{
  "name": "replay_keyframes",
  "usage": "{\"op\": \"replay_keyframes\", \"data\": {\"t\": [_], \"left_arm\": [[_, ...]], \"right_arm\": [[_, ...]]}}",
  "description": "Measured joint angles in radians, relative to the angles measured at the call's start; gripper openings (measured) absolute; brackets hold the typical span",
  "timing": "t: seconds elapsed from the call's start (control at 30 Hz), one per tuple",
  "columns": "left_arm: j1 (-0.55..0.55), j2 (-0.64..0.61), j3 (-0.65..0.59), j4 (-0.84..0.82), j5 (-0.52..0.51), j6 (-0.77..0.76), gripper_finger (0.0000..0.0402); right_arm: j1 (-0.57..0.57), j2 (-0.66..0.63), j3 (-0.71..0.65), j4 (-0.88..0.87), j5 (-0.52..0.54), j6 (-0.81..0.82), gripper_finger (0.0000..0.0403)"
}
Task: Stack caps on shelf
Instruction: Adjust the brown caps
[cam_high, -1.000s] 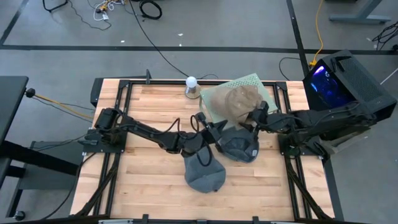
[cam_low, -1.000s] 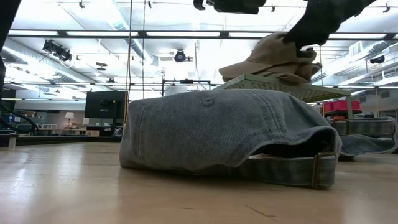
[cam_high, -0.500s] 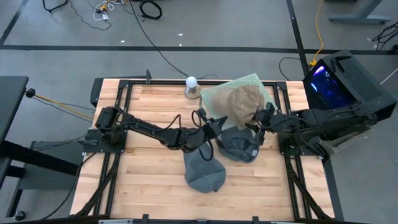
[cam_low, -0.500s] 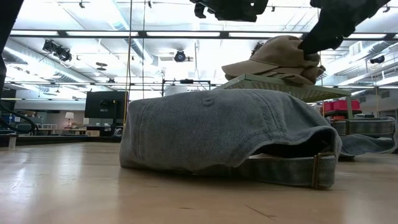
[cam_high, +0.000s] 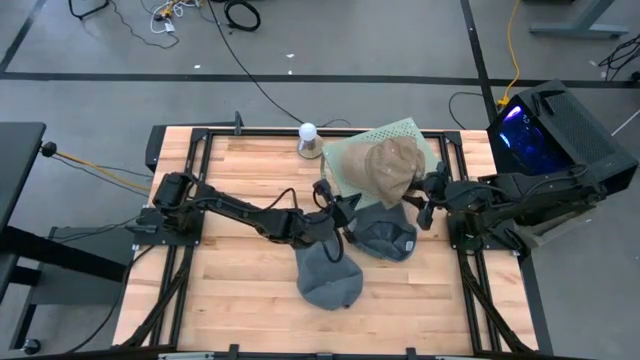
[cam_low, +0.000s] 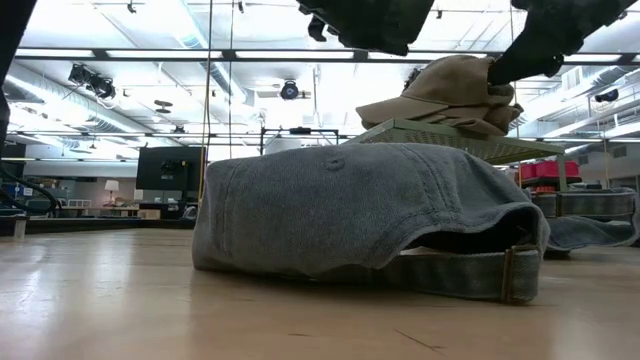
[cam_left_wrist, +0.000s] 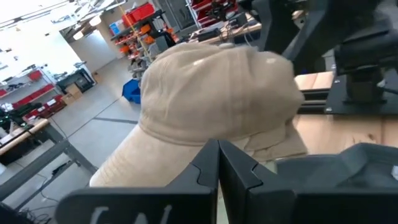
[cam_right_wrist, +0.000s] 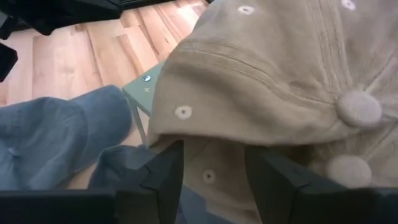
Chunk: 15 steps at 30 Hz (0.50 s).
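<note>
Right tool (cam_right_wrist: 211, 168) open, seemingly empty, beside tan cap (cam_right_wrist: 261, 74)

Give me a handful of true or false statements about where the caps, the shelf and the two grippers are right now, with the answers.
1. A tan cap sits on the green shelf. True.
2. Two blue-grey caps lie on the wooden table. True: one nearer the front edge, one just below the shelf.
3. The left gripper stands wide open. False: its fingers are pressed together.
4. The right gripper has lifted the tan cap clear of the shelf. False: its fingers are parted and the cap rests on the shelf.
5. The shelf is empty. False: it holds tan caps.
</note>
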Motion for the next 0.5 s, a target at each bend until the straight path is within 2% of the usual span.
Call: {"op": "replay_keyframes", "data": {"t": [0.33,0.5], "left_arm": [[-0.074,-0.008,0.000,-0.011,-0.147,0.068,0.0009],[-0.093,-0.029,0.000,-0.030,-0.165,0.068,0.0009]], "right_arm": [[0.000,-0.067,0.000,-0.160,-0.057,0.092,0.0169],[0.000,-0.085,0.000,-0.118,-0.110,0.135,0.0168]]}}
